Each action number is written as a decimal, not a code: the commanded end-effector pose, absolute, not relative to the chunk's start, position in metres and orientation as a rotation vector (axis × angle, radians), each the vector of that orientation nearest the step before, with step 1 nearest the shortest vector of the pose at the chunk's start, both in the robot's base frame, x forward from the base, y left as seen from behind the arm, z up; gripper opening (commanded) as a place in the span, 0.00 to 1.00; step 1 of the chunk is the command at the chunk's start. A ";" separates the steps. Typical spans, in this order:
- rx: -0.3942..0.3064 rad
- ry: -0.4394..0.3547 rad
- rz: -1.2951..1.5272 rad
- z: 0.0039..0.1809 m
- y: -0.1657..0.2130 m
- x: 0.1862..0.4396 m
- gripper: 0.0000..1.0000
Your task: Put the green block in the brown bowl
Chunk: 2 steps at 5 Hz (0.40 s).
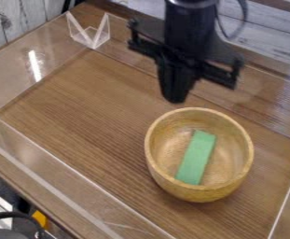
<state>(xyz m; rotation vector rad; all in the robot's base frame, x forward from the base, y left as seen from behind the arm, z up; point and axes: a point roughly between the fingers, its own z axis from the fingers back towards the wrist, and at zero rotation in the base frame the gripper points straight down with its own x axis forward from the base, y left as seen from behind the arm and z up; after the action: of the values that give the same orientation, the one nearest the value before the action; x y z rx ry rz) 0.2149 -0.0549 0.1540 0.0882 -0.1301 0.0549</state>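
Inside the bowl (159,154), the green block (197,157) rests.

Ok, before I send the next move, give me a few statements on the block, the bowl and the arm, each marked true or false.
1. The green block lies inside the brown bowl. True.
2. The brown bowl is tipped onto its side. False: it stands upright, opening up.
3. The dark arm reaches in from the top of the picture. True.
4. The green block stands on end. False: it lies lengthwise on the bowl's floor.
5. A second block lies in the bowl beside the green one. False: the green block is the only one in it.
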 end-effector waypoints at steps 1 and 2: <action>0.101 -0.138 0.026 0.141 -0.062 0.204 0.00; 0.123 -0.126 0.000 0.125 -0.079 0.204 0.00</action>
<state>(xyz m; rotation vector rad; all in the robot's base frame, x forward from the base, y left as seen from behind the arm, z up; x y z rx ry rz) 0.2005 -0.0785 0.1191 0.1311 -0.0986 -0.0026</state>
